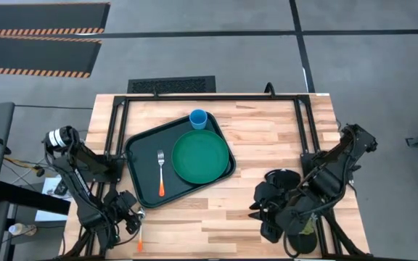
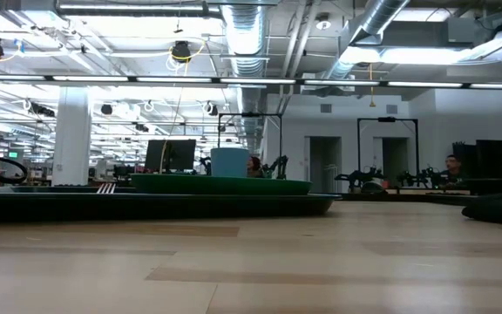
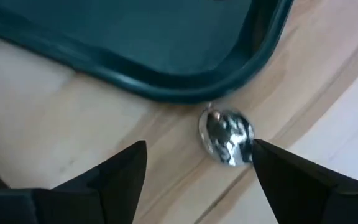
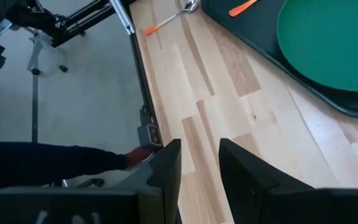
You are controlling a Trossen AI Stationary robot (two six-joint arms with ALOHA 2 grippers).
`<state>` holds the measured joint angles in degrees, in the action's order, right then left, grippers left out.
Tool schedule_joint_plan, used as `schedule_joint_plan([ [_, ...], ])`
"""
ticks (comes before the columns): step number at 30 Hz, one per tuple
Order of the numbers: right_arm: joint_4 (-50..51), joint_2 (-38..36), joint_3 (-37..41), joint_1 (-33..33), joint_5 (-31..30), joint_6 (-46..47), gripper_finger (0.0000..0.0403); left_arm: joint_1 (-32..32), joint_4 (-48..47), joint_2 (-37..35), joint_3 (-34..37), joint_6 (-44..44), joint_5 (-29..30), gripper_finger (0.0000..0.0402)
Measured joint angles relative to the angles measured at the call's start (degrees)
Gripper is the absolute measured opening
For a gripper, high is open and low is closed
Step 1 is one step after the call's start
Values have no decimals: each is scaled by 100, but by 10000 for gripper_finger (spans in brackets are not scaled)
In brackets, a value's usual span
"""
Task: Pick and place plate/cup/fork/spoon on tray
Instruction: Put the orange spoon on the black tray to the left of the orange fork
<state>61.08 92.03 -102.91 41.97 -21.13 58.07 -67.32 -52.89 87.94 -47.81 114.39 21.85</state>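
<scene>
A: How is the left gripper (image 3: 194, 165)?
B: Fingers spread wide, holding nothing; the spoon (image 3: 227, 136) lies on the table (image 3: 55, 118) between them, just beside the tray (image 3: 166, 84) corner.

Evenly bright from ceiling strip lights (image 2: 234, 80) across upper frame; soft shadows; left wrist close-up blurred, glare on spoon (image 3: 227, 135).

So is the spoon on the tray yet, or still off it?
Off it. The spoon lies on the bare wood just outside the tray corner, between the open left gripper fingers.
</scene>
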Motion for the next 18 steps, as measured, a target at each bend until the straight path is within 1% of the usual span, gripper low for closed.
schedule_joint_plan([
  [3, -1, 0, 0, -14, 5, -3, 134, -174, 431, 0, 232, 224, 9, 275],
  [5, -2, 0, 0, -12, 7, -3, 134, -282, 689, 0, 352, 370, 148, 275],
  [11, -2, 0, 0, -28, 12, -7, 133, -396, 795, -7, 626, 661, 557, 275],
  [18, -2, 0, 0, -50, 16, -5, 134, -381, 1691, -31, 1140, 420, 730, 274],
])
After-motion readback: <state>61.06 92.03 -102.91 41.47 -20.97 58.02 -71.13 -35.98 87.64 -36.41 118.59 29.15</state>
